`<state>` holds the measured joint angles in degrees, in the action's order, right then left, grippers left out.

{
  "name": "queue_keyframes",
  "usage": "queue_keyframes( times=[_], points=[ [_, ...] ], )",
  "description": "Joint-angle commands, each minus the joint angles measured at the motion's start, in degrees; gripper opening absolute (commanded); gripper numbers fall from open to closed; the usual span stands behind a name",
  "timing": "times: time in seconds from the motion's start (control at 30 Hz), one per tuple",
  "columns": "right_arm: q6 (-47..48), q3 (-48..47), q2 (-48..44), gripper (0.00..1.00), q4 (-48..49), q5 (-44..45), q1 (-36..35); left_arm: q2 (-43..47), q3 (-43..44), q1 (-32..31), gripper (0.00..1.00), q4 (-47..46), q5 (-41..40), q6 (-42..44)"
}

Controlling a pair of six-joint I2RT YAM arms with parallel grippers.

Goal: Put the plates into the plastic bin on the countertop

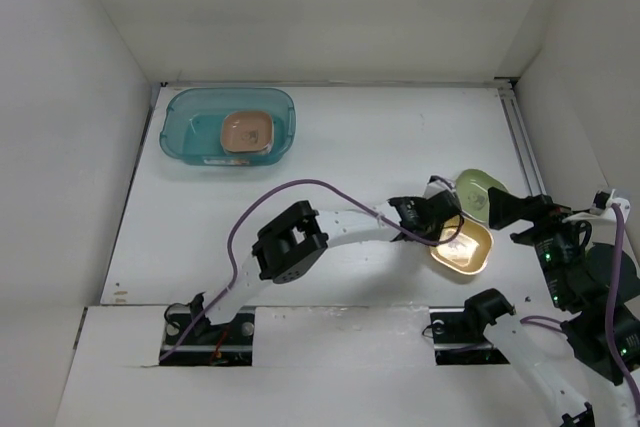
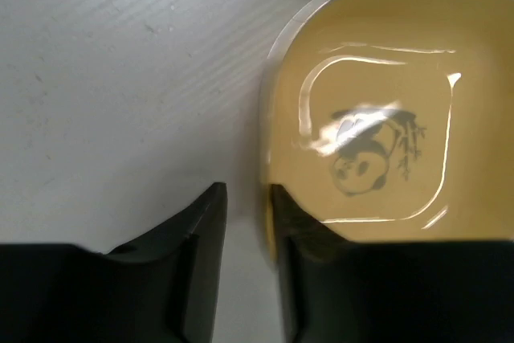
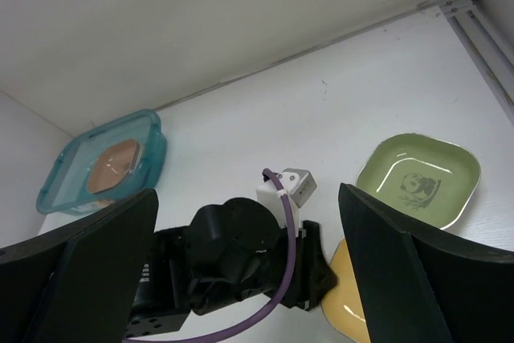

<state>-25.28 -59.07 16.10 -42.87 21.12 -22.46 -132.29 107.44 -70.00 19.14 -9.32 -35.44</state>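
A yellow plate [image 1: 463,247] [image 2: 377,118] with a panda drawing lies on the white countertop [image 1: 350,157] at the near right. My left gripper [image 1: 446,231] [image 2: 245,190] straddles its left rim, one finger inside the dish and one outside. White surface still shows between the outer finger and the rim, so the jaws stand partly closed with a gap. A light green plate [image 1: 478,187] [image 3: 418,181] lies just behind the yellow one. My right gripper [image 1: 497,209] [image 3: 247,192] hovers over it, wide open and holding nothing. The teal plastic bin [image 1: 185,132] [image 3: 152,130] at the back left holds a brown plate [image 1: 247,132] [image 3: 112,166].
White walls close in the countertop on the left, back and right. A metal rail [image 1: 522,137] runs along the right edge. The left arm [image 1: 300,242] and its purple cable [image 1: 300,185] stretch across the middle of the countertop.
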Motion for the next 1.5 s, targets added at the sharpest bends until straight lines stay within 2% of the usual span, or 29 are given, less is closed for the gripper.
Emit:
queue_keyframes(
  times=[0.0,0.03,0.07,0.13,0.2,0.33,0.43,0.47,0.57,0.6,0.63,0.7,0.73,0.83,0.9,0.93,1.03,1.2,1.37,1.47],
  points=[
    [0.76,0.44,-0.01,1.00,2.62,-0.91,0.31,0.00,1.20,0.39,0.17,7.05,-6.19,-1.11],
    [0.76,0.45,-0.01,1.00,2.62,-0.91,0.31,0.97,0.59,0.39,0.06,9.58,-8.58,-2.51],
    [0.76,0.45,-0.01,1.00,2.62,-0.91,0.31,2.11,-0.20,0.39,0.00,10.82,-10.87,-3.14],
    [0.76,0.45,-0.01,1.00,2.62,-0.91,0.31,6.94,-4.31,1.69,0.00,12.93,-16.92,-4.54],
    [0.76,0.45,-0.01,1.00,3.14,-0.91,0.31,10.89,-8.28,3.28,0.00,14.70,-19.58,-6.04],
    [0.76,1.05,-0.01,1.00,4.20,-1.44,0.31,24.32,-17.95,9.77,0.00,15.41,-23.72,-5.52],
    [0.76,2.20,-0.01,1.00,5.60,-2.75,0.31,29.79,-18.76,19.17,0.00,18.39,-27.23,-3.68],
    [0.23,2.20,0.51,1.00,5.61,-3.36,0.31,33.55,-18.76,24.94,0.00,17.44,-26.72,-0.19],
    [0.23,3.61,0.51,1.00,8.15,-4.77,0.31,38.66,-17.44,35.77,0.00,10.59,-18.66,7.20],
    [0.23,5.00,1.12,1.00,8.85,-5.82,0.31,39.21,-16.13,42.59,0.00,8.40,-12.01,12.36],
    [0.23,5.54,1.13,1.00,9.55,-6.44,0.31,39.21,-15.51,45.88,0.00,4.11,-8.99,14.94],
    [0.23,6.16,1.65,1.00,10.88,-7.93,0.31,38.17,-13.50,53.69,0.00,1.70,-1.88,19.86],
    [0.23,6.94,1.66,1.00,11.58,-7.94,0.31,37.46,-11.05,55.65,0.00,0.13,0.07,24.06],
    [0.23,8.26,1.66,1.00,12.11,-9.25,0.31,35.09,-11.02,61.62,0.00,-3.48,5.00,29.19],
    [0.23,8.79,1.66,1.00,12.11,-9.26,0.31,32.55,-9.01,64.97,0.00,-3.50,6.77,29.13],
    [0.23,8.79,1.66,1.00,12.11,-9.78,0.31,30.27,-8.30,69.51,0.00,-3.49,11.56,27.37],
    [0.92,9.32,1.66,1.00,12.11,-9.79,0.31,28.84,-9.95,76.47,0.00,-5.76,21.94,21.67],
    [2.16,8.79,1.66,1.00,11.58,-9.08,0.31,28.23,-16.19,77.20,0.00,-8.93,21.98,21.03],
    [2.16,8.79,4.63,1.00,13.42,-8.56,0.31,26.39,-16.21,77.20,0.00,-8.94,23.38,20.50],
    [0.94,9.41,8.31,1.00,13.43,-5.14,0.31,26.38,-16.21,77.20,0.00,-8.33,23.38,20.50]
  ],
)
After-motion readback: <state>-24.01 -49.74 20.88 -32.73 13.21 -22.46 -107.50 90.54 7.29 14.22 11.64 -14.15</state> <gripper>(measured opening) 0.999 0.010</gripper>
